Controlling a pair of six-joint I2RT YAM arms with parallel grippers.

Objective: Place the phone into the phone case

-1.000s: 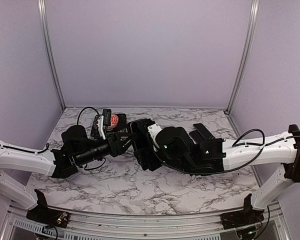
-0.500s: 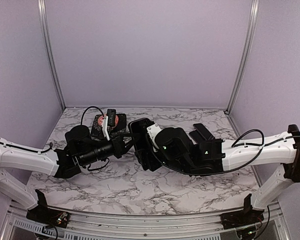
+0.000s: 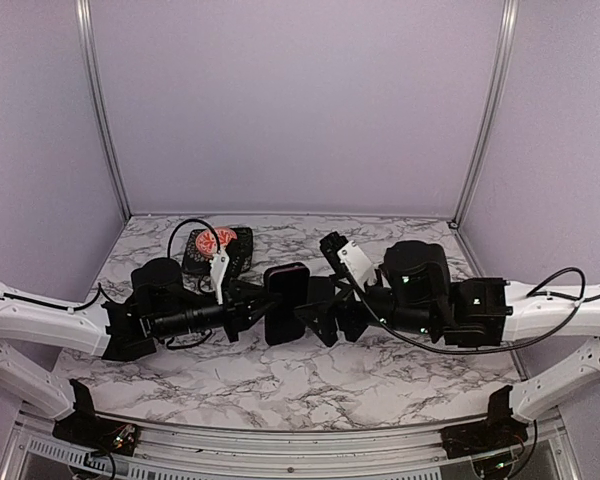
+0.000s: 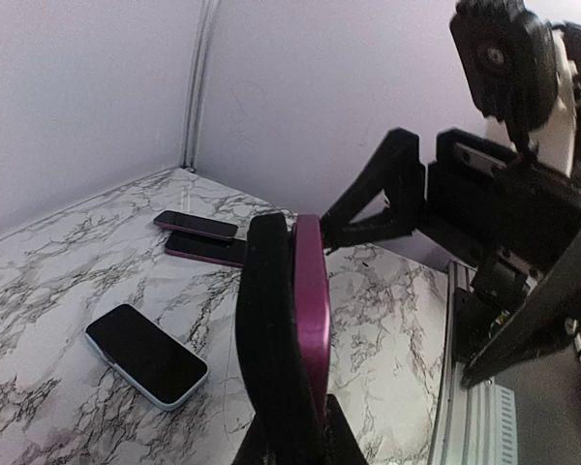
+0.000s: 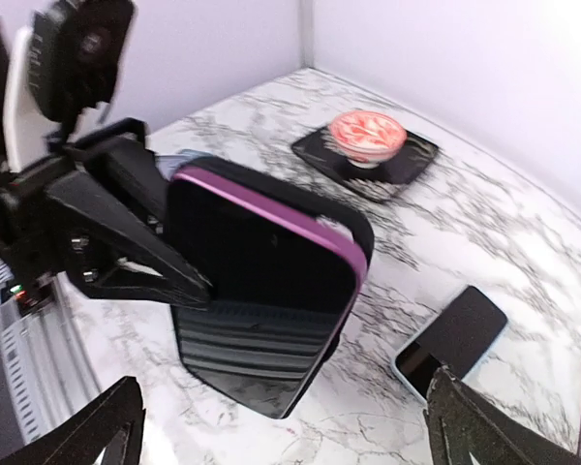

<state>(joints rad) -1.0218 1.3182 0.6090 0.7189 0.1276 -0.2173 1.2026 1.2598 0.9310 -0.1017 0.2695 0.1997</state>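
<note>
Our right gripper (image 3: 318, 312) gapes empty, so the half-seated phone (image 5: 252, 329) may slip from the phone case (image 5: 271, 215) pinched between the jaws of our left gripper (image 3: 257, 305).

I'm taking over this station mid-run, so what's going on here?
The left pincer is shut on the phone, which has a black case partly on it, and holds it in the air between the two arms. The right pincer faces it, open and not touching. The phone is not fully seated in the case. A blue phone lies on the table.
</note>
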